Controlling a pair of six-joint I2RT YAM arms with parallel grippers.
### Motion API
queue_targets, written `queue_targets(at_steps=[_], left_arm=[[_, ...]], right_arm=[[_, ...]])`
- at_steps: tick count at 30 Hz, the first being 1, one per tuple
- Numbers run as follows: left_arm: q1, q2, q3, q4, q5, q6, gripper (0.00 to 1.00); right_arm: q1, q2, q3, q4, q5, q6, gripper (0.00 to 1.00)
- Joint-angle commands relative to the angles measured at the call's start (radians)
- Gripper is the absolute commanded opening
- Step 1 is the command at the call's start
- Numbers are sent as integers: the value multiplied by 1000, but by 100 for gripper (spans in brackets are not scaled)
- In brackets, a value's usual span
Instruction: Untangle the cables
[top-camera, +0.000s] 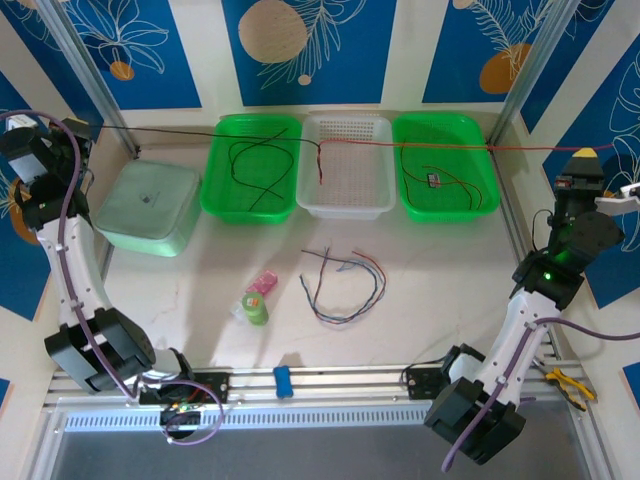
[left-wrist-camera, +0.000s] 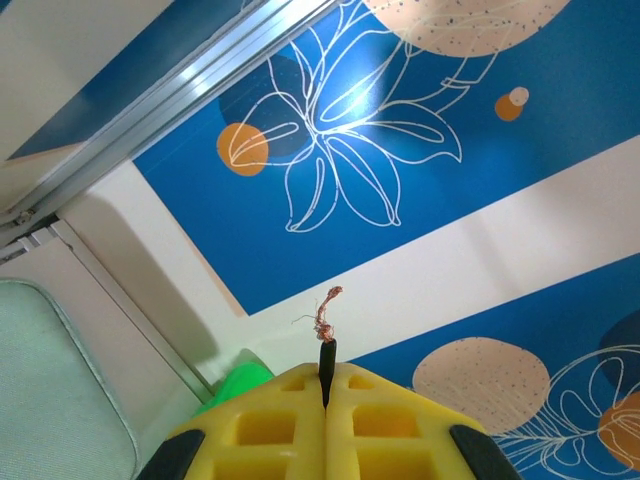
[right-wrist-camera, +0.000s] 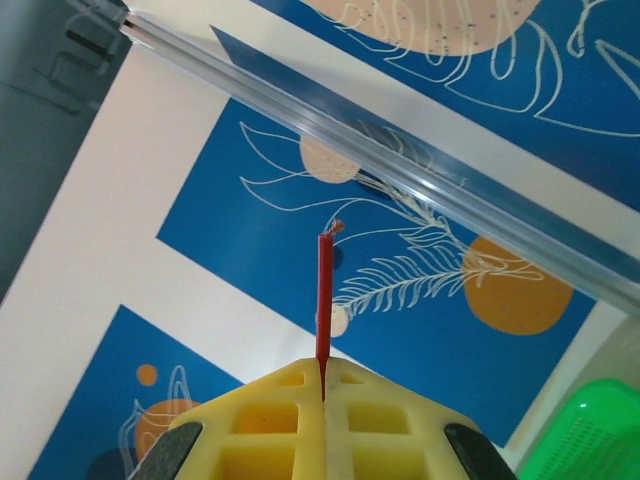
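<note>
**Two-arm hold on a stretched wire pair.** The left jaws, of yellow ribbed plastic, are closed on a thin black insulated wire, and its frayed copper tip sticks out beyond them. The right jaws, of the same build, are closed on a thin red insulated wire.

In the top view the two wires form one taut line, long axis left to right. They meet above the white perforated plastic basket, roughly midway between the arms, where a short red tail hangs down. Whether they are knotted or merely crossed there cannot be told, and the coming separation likely turns on that point.

A loose bundle of blue-grey, red and black strands lies slack on the pale marbled surface. It is well apart from both jaws.
</note>
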Motion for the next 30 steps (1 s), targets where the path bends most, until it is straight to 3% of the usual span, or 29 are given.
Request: queue_targets(at_steps=[1, 5, 14, 22, 30], left_arm=[[32, 12, 27, 29, -29, 19, 0], [32, 18, 38, 16, -11, 18, 0], [21, 4, 37, 33, 3, -12, 0], [11, -29, 5, 16, 17, 11, 0], [12, -41, -19, -3, 21, 20, 0]], right_arm=[[-11, 1, 44, -35, 58, -100, 0], [-8, -10, 41, -69, 85, -163, 0], [68, -26, 140, -185, 76, -472, 0], [232, 0, 320, -255, 99, -743, 0], [212, 66, 559, -292, 102, -870, 0]])
